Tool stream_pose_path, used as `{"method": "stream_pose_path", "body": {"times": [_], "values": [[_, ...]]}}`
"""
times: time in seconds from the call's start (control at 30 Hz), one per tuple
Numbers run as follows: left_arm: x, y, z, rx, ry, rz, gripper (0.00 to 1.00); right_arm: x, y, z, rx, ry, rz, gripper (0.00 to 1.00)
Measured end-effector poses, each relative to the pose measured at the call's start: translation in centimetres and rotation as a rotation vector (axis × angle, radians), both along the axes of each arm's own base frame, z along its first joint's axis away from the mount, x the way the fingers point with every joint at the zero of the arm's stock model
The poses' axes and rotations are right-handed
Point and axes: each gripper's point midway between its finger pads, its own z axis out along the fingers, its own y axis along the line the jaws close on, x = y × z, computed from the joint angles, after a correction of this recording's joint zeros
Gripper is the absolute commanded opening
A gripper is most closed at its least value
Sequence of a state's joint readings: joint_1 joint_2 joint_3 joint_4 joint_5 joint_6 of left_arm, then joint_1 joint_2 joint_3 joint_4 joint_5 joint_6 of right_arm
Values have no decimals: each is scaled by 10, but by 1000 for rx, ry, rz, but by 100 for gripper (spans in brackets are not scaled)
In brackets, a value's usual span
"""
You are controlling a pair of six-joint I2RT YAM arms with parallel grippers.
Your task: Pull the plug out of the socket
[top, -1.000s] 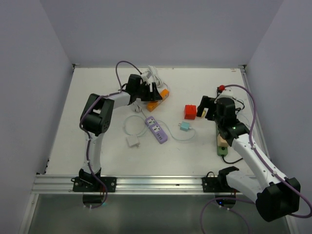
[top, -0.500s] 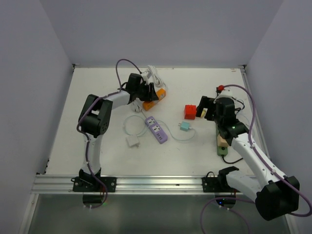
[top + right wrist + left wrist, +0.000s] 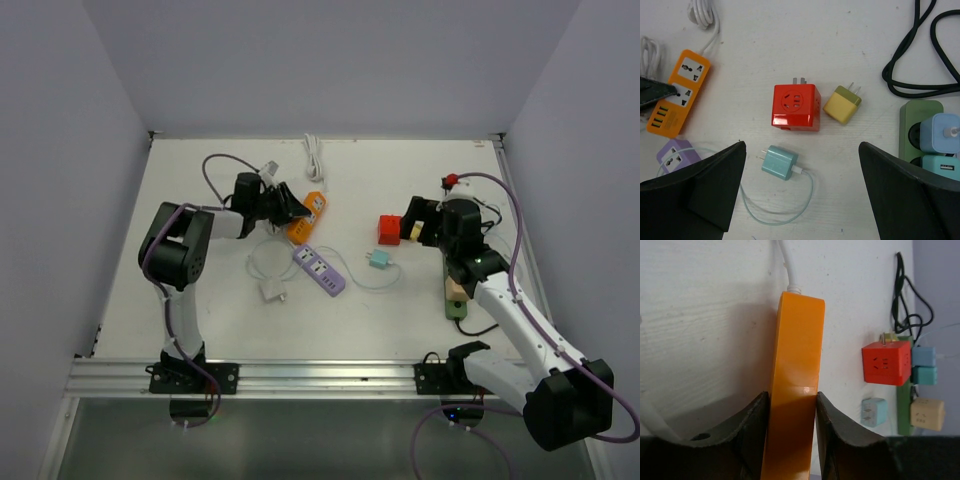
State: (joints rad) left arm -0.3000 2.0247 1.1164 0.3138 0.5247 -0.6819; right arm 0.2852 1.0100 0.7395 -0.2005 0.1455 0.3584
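The left gripper (image 3: 792,410) was closed on the orange power strip (image 3: 797,350), its two dark, rounded fingers pressed flat against the strip's long sides. The strip was a smooth, glossy plastic bar with square edges and a white round cord leaving its far end. In the top view it lay left of the table's (image 3: 200,300) centre, toward the far edge. The right wrist view showed two of its sockets with nothing plugged in.

The right gripper (image 3: 801,146) stood wide open, holding nothing, above a glossy red cube adapter (image 3: 795,107) with metal prongs. Beside the cube lay a mustard-yellow plug (image 3: 842,105), and nearer the gripper a teal charger (image 3: 780,162) with a thin looped lead.

The only seated plugs were near the table's right edge. A pale blue block (image 3: 940,132) and a teal block (image 3: 940,167) sat in the green power strip (image 3: 912,120), and the left wrist view showed a cream one (image 3: 926,414) next to them. A black cable (image 3: 920,55) coiled beyond the strip.

A lilac power strip (image 3: 320,270) lay near the table's middle.

The orange strip's near end was cut off behind the fingers in the left wrist view. The green strip ran off the frame in the right wrist view, and part of it was under the right arm from above. The top view was too small to show the left gripper's contact.
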Motion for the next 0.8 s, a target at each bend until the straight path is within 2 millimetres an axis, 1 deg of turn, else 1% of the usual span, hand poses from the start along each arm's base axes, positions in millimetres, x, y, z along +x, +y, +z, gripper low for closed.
{"method": "stream_pose_path", "body": {"times": [0.1,0.17,0.23,0.3,0.37,0.4,0.47,0.5,0.63,0.67,0.7,0.8], "values": [[-1,10,3,-138,47,69,17,0,1,1,4,-3,6,99],[1,9,8,-220,61,98,18,1,1,1,5,-4,5,99],[2,6,8,-271,86,118,25,1,0,1,4,-4,3,99],[2,4,7,-282,103,127,28,0,0,0,3,-3,2,99],[3,4,5,-268,109,129,32,0,0,-1,3,-1,3,99],[4,4,3,-251,115,131,37,0,0,-1,3,-1,3,99],[8,5,1,-208,115,128,40,0,0,-1,4,-2,4,99],[12,5,2,-185,109,127,45,0,0,-1,6,-3,6,99],[28,12,3,-82,85,141,50,0,5,0,19,-6,25,99],[30,14,2,-58,84,142,51,0,5,1,20,-7,27,99],[31,16,1,-36,83,141,55,1,5,1,21,-10,27,99],[32,21,-5,18,95,144,59,2,6,2,23,-16,28,99]]}}
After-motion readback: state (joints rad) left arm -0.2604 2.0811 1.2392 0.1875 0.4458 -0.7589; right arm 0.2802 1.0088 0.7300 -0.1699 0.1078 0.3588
